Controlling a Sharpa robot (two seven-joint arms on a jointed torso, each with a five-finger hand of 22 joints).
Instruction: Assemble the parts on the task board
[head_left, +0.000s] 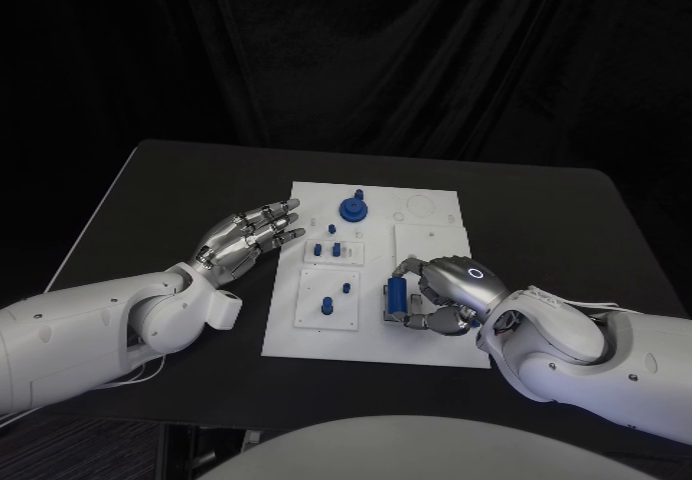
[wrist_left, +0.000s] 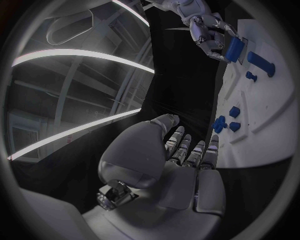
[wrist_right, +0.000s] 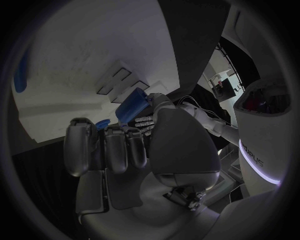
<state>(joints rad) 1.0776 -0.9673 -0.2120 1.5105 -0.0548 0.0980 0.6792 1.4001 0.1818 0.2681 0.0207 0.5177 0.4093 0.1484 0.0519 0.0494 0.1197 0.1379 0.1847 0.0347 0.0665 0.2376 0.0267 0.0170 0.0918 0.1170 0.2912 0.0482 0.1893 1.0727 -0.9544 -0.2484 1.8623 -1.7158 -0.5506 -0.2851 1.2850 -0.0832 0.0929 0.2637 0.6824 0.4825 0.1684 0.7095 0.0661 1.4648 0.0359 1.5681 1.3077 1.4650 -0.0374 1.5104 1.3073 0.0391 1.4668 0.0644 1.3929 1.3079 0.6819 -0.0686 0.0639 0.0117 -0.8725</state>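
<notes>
The white task board (head_left: 433, 240) lies in the middle of the black table. My right hand (head_left: 440, 292) grips a blue block part (head_left: 394, 297) over the board's near right area; the same blue block part (wrist_right: 132, 107) shows between its fingers, and again as the block (wrist_left: 234, 48) in the right hand (wrist_left: 209, 30). My left hand (head_left: 248, 236) hovers open at the board's left edge, fingers (wrist_left: 187, 150) stretched flat and holding nothing. A round blue part (head_left: 353, 209) stands near the board's far side. Small blue parts (head_left: 335, 248) and a peg (head_left: 327, 304) sit on raised white plates.
A raised square plate (head_left: 430, 243) and a faint ring outline (head_left: 424, 209) lie on the board's right half. Bare black table (head_left: 173, 190) surrounds the board on both sides, with dark curtain behind.
</notes>
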